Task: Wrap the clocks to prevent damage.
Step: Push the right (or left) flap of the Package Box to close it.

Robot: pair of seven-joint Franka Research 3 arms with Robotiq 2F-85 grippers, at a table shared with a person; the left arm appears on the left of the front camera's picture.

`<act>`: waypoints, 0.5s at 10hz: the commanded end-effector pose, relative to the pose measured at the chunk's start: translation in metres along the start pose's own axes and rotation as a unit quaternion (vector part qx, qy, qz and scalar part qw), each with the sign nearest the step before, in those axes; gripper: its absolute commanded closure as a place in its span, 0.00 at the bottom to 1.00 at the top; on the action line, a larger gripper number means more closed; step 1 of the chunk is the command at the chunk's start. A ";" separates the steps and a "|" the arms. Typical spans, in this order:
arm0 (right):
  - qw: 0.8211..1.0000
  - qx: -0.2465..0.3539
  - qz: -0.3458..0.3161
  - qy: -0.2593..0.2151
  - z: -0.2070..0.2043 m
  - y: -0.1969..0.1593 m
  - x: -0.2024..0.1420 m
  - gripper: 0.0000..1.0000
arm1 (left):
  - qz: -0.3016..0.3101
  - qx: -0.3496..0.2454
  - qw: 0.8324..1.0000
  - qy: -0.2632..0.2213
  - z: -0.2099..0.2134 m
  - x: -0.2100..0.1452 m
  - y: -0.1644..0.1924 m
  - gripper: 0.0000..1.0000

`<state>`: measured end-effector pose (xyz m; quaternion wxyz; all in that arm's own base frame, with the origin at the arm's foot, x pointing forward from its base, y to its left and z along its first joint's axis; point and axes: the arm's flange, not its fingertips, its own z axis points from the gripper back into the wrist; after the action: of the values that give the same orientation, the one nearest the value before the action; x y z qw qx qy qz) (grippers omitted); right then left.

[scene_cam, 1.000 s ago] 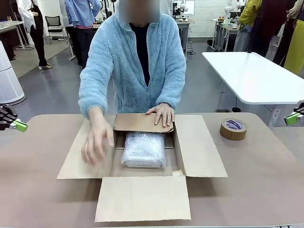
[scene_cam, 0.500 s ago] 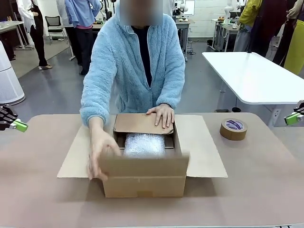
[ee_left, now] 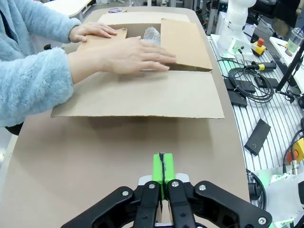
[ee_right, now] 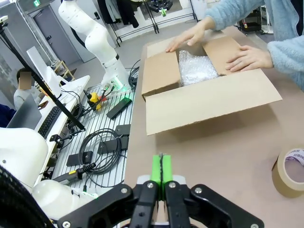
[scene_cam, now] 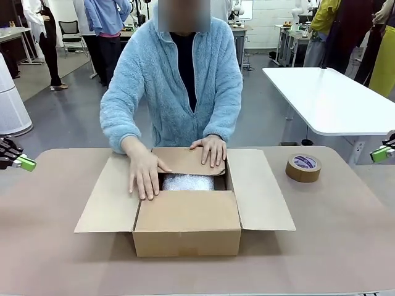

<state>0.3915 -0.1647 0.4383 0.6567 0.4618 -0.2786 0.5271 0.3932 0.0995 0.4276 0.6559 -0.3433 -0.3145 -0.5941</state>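
Currently: hands [scene_cam: 145,174] are closing box [scene_cam: 185,243] flaps [scene_cam: 188,213] over clocks [scene_cam: 188,182], frame centre; flaps likely needing flush alignment. Left gripper [scene_cam: 24,163], right gripper [scene_cam: 381,153]: fingers together.

The left gripper [scene_cam: 28,163] hovers at the table's [scene_cam: 55,265] left edge and the right gripper [scene_cam: 376,154] at its right edge, both empty, green pads pressed together.

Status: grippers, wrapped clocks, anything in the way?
Left gripper and right gripper shut, empty, parked at table edges. Bubble-wrapped clocks inside cardboard box, near flap folded in. Person's hands on the flaps, over the box; tape roll off to the side.
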 end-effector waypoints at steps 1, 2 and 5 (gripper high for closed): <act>1.000 0.002 0.001 -0.002 -0.001 0.001 0.003 0.99 | -0.005 0.001 1.000 -0.009 0.001 0.002 -0.002 0.99; 1.000 0.002 0.001 -0.002 -0.001 0.001 0.003 0.99 | -0.005 0.001 1.000 -0.009 0.001 0.002 -0.002 0.99; 1.000 0.002 0.001 -0.002 -0.001 0.001 0.003 0.99 | -0.005 0.001 1.000 -0.009 0.001 0.002 -0.002 0.99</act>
<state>0.3915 -0.1646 0.4383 0.6567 0.4618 -0.2785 0.5272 0.3931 0.0995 0.4276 0.6559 -0.3434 -0.3145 -0.5941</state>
